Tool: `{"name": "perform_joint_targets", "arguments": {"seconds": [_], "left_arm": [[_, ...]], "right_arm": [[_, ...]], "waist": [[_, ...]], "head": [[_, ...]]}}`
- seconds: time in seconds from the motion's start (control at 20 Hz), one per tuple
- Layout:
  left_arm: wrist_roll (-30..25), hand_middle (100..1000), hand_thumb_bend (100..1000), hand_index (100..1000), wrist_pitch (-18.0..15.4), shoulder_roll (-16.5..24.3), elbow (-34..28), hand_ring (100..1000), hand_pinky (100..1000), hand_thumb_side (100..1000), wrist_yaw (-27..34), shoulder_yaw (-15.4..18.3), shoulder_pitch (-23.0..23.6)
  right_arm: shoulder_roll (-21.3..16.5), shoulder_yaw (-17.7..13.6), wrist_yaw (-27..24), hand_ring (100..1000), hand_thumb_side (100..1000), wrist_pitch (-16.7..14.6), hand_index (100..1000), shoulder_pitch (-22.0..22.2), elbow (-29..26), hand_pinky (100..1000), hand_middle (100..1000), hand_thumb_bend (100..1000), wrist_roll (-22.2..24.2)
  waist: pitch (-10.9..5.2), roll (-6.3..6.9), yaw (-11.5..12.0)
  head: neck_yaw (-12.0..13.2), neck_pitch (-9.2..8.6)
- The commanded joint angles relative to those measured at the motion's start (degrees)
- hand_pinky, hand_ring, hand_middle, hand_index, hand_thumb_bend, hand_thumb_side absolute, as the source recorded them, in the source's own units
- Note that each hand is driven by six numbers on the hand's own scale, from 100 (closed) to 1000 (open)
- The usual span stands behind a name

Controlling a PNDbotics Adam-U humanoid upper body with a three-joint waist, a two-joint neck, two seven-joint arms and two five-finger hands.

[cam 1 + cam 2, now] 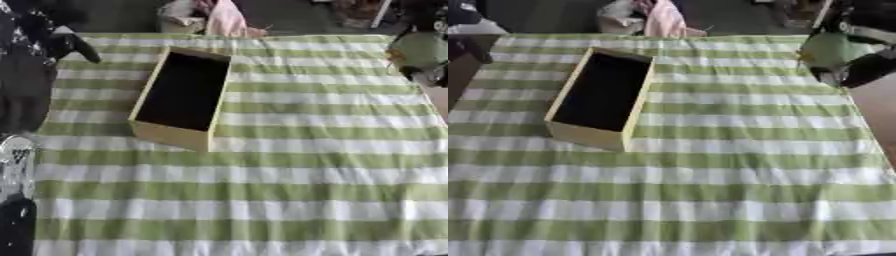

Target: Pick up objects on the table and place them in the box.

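Note:
A pale wooden box (172,132) with a dark inside stands open on the left half of the green-and-white striped tablecloth (289,175), turned a little askew. My right hand (857,69) is raised over the far right corner of the table, its dark fingers curled round a pale green rounded object (833,49). It is well to the right of the box. A silver and black part of my left arm (14,165) shows at the lower left edge, beside the table. No loose objects show on the cloth.
Pink and white cloth (223,20) lies just past the table's far edge. A dark shape (73,45) sits at the far left corner. The table's brown right edge (878,112) shows beside the cloth.

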Motion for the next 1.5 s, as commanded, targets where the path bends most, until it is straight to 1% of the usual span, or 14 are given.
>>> {"name": "perform_joint_targets", "arguments": {"seconds": [0.05, 0.35, 0.6, 0.9, 1.15, 1.25, 1.5], "left_arm": [[-0.22, 717, 100, 793, -0.05, 0.29, -1.09, 758, 510, 727, 0.16, -0.27, -0.43], [-0.14, 718, 100, 792, -0.11, -0.18, -1.09, 759, 512, 724, 0.36, -0.34, -0.54], [0.03, 717, 100, 792, -0.28, -0.58, -1.09, 759, 514, 720, 0.57, -0.37, -0.8], [0.48, 717, 100, 791, -0.73, -0.93, -1.09, 759, 516, 714, 0.76, -0.31, -1.18], [0.85, 717, 100, 791, -1.25, -1.27, -1.09, 759, 518, 711, 1.14, -0.31, -1.52], [0.92, 717, 100, 791, -1.39, -1.4, -1.09, 759, 518, 711, 1.27, -0.31, -1.57], [0.83, 717, 100, 790, -1.67, -1.58, -1.09, 759, 519, 709, 1.63, -0.45, -1.82]], "right_arm": [[3.24, 0.78, 0.49, 757, 420, -1.18, 825, -4.97, 1.98, 939, 654, 122, 1.34], [14.51, 1.93, 3.29, 756, 437, -3.76, 824, -14.72, 9.47, 932, 662, 100, 3.88], [21.55, 2.03, 6.75, 757, 426, -5.72, 822, -19.49, 14.86, 944, 662, 100, 4.21], [29.18, 1.09, 13.01, 754, 407, -6.75, 821, -22.54, 19.16, 948, 660, 100, 1.92], [35.02, -0.45, 20.84, 755, 398, -6.06, 817, -23.44, 21.03, 967, 657, 100, -1.35], [36.73, -1.1, 23.59, 754, 399, -5.83, 817, -23.49, 22.52, 962, 656, 100, -2.71], [39.81, -1.96, 28.07, 756, 390, -5.99, 818, -23.74, 25.61, 971, 657, 100, -5.32]], "waist": [[-1.17, -0.08, 0.16], [-1.5, -0.12, 1.22], [-1.65, -0.2, 2.01], [-1.65, 0.02, 2.72], [-1.56, 0.37, 3.28], [-1.53, 0.41, 3.46], [-1.3, 0.42, 3.98]], "head": [[-0.43, 0.3], [-1.49, 0.55], [-2.29, 0.34], [-3.54, 0.16], [-4.95, 0.18], [-5.3, 0.14], [-5.58, 0.14]]}}
